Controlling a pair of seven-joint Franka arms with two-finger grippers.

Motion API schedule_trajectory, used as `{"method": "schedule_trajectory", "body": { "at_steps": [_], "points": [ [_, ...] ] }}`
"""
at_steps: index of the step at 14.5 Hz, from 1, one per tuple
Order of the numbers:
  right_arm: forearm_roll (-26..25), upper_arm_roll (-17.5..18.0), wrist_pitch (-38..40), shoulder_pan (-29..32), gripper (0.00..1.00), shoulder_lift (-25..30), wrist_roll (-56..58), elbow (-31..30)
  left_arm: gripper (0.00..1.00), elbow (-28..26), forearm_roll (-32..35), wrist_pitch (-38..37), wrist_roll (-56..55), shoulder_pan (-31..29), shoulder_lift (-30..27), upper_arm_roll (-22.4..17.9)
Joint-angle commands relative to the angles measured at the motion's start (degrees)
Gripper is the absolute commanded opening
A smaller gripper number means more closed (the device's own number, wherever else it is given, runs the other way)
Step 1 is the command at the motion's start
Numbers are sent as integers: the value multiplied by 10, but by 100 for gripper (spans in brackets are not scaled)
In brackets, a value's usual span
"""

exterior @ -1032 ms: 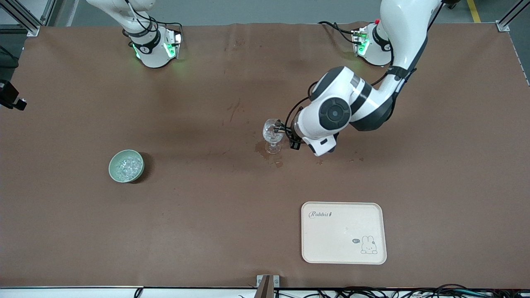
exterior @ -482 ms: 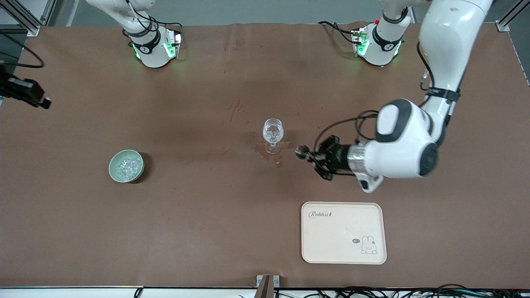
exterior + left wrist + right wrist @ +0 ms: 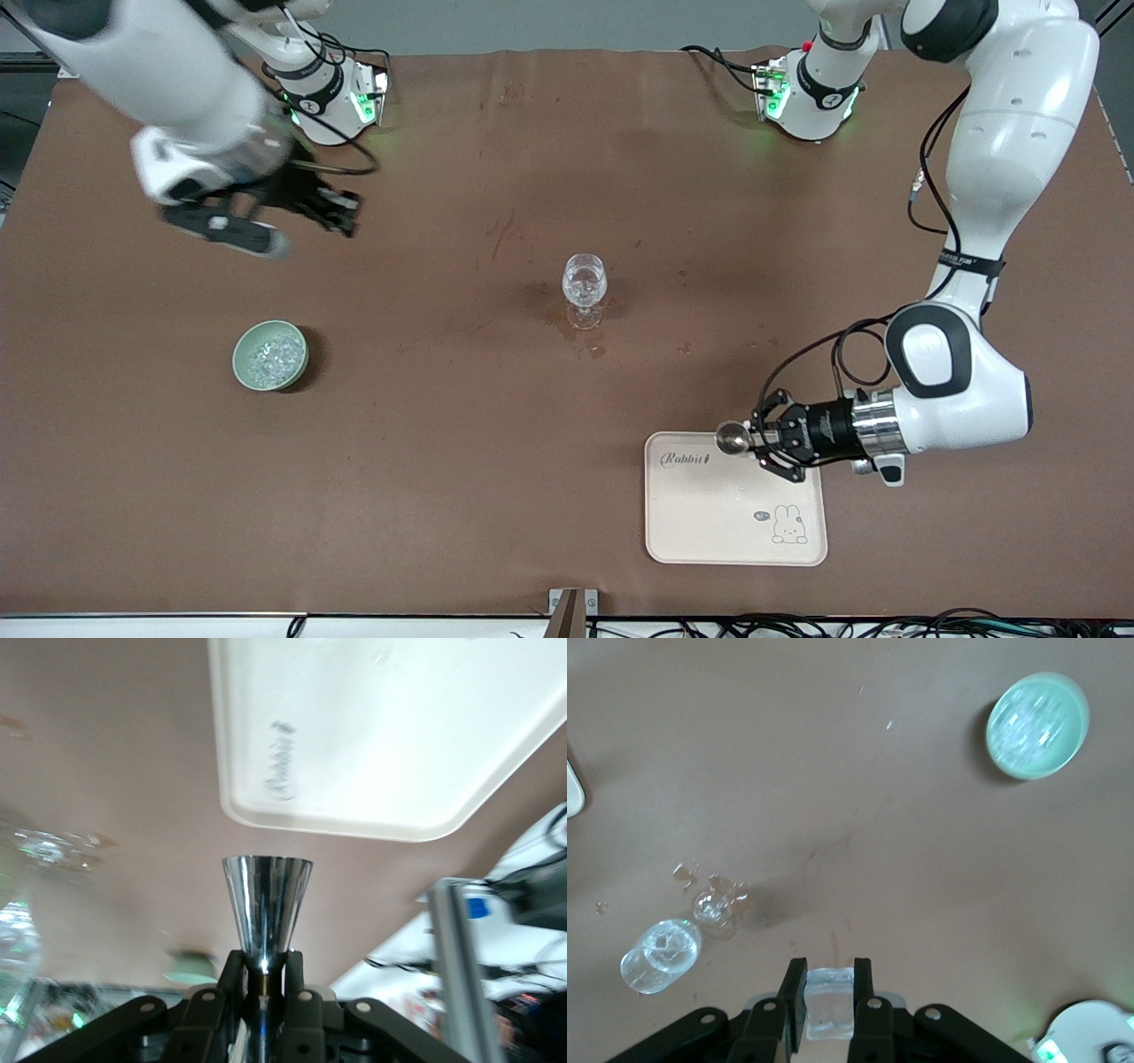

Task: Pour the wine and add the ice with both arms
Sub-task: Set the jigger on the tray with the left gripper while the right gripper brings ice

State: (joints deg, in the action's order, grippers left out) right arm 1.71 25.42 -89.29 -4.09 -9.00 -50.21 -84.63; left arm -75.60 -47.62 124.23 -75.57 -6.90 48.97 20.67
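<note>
Fingers of the left gripper (image 3: 755, 440) clamp a shiny metal cup (image 3: 732, 438) over the cream tray (image 3: 709, 532). The right gripper (image 3: 826, 990) pinches an ice chunk (image 3: 828, 1003) above bare table. The stemmed glass (image 3: 584, 286) stands mid-table; more ice (image 3: 270, 356) fills the green bowl (image 3: 243, 369) toward the right arm's end.

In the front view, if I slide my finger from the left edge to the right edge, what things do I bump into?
Right gripper up high, green bowl of ice, wine glass, then the left gripper holding a metal cup over the tray.
</note>
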Motion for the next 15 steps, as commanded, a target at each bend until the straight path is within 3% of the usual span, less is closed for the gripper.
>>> {"method": "schedule_trajectory", "body": {
  "at_steps": [1, 7, 10, 13, 14, 15],
  "points": [
    [-18, 0, -37, -70, 0, -55, -109, 18, 0, 33, -63, 5, 58, -25, 54, 6],
    [-20, 1, -118, -149, 0, -155, -266, 67, 0, 30, -135, 1, 156, -67, 122, 6],
    [-48, 1, -163, -178, 0, -193, -316, 78, 1, 29, -177, -8, 184, -81, 139, 5],
    [-57, -1, -166, -202, 0, -229, -334, 105, 18, 24, -184, -14, 184, -84, 140, 5],
    [-58, -1, -169, -207, 1, -240, -338, 109, 34, 24, -184, -14, 184, -84, 140, 5],
    [-60, -2, -177, -212, 1, -250, -341, 110, 57, 24, -184, -14, 180, -86, 139, 5]
  ]
}}
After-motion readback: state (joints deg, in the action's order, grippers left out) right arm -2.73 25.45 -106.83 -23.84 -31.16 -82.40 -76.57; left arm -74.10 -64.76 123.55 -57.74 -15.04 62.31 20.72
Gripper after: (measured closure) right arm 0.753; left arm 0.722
